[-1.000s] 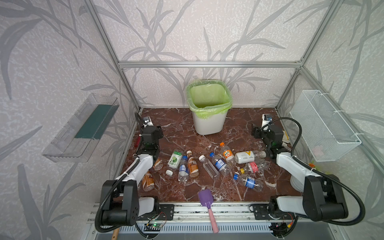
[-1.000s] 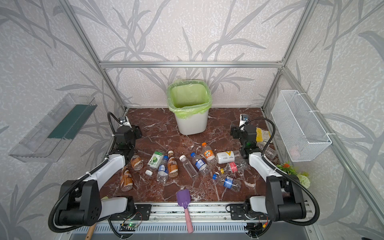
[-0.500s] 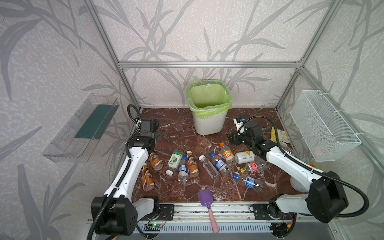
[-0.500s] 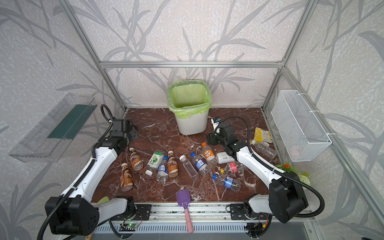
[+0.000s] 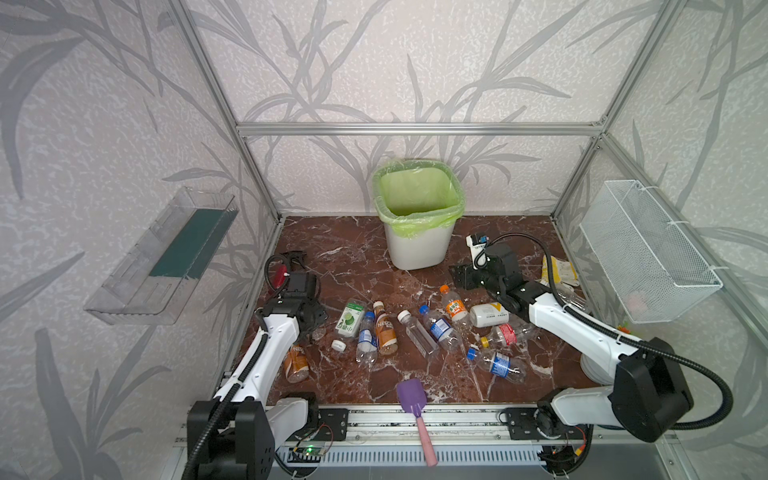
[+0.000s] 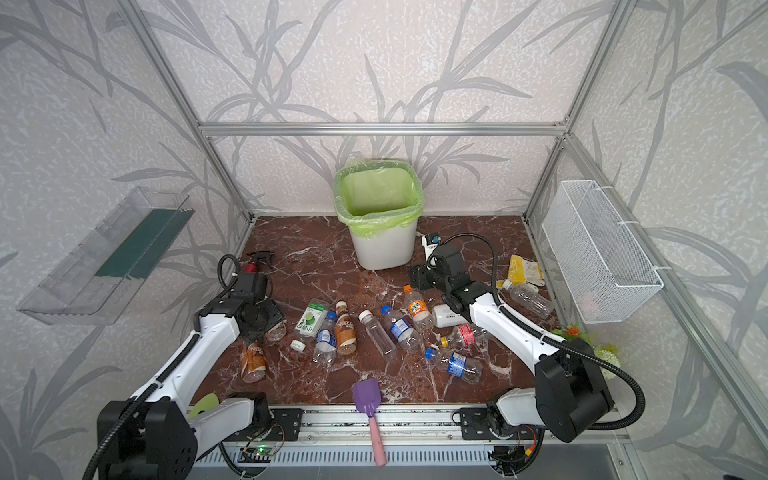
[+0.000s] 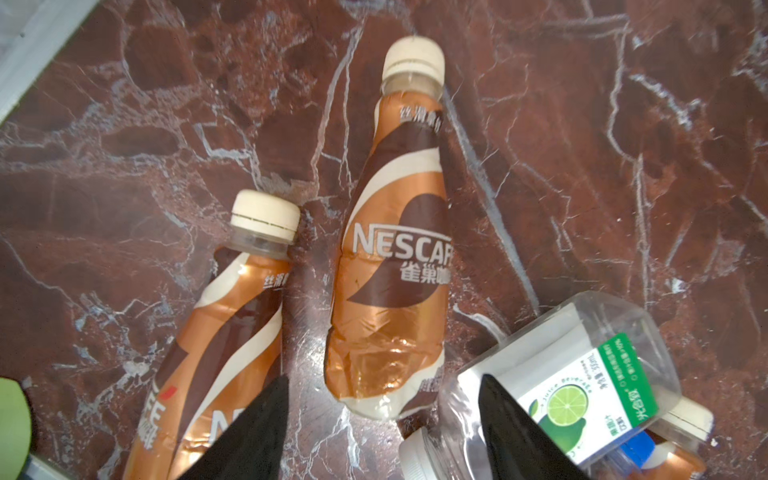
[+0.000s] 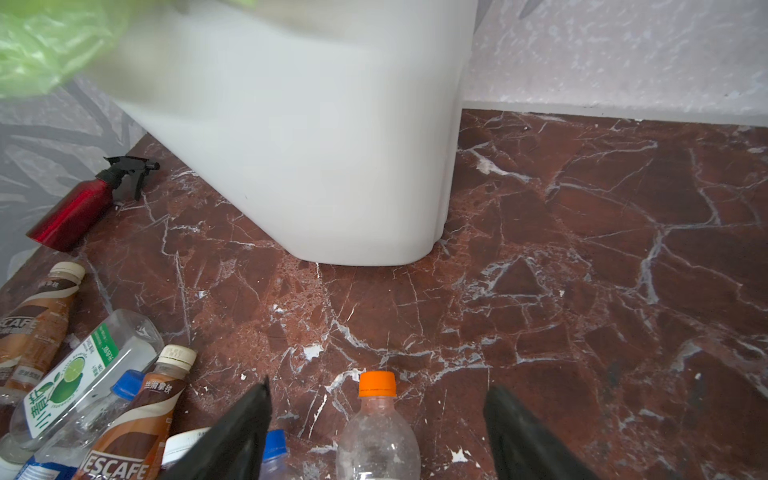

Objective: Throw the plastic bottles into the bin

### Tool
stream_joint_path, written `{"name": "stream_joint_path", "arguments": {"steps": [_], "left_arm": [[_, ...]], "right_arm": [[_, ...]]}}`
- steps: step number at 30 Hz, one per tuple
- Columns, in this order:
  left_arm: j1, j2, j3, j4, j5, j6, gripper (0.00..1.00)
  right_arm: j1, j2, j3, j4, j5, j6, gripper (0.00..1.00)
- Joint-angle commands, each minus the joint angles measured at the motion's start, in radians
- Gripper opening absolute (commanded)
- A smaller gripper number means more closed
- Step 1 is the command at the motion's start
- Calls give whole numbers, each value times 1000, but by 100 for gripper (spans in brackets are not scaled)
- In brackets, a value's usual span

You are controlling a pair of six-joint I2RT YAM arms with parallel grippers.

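The white bin with its green liner stands at the back middle; its wall fills the upper middle of the right wrist view. Several plastic bottles lie scattered on the marble floor in both top views. My left gripper hangs open over a brown coffee bottle; the bottle's base lies between the fingers, with a second coffee bottle and a lime-label bottle beside them. My right gripper is open and empty, well above an orange-capped bottle in front of the bin.
A red spray bottle lies at the back left, a yellow pouch at the right. A purple scoop sits at the front edge. A wire basket and clear tray hang on the side walls.
Both arms have swung out of their folded poses. The left gripper then came forward and down over the coffee bottle; the right gripper reached in front of the bin and has held there.
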Motion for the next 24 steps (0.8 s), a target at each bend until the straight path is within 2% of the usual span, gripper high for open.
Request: {"name": "stream_joint_path", "arguments": {"steps": [1,11,24], "left_arm": [[4,23,-20,34,5,-16,70],[6,181,-19,101,0,20,67],[44,263,-42,186,-26,24,66]], "right_arm": [[-26,11,-35,51,-14,48,81],[-33,19,-57,52,-13,50,81],[-34,37,-48,27,-19,48,81]]}}
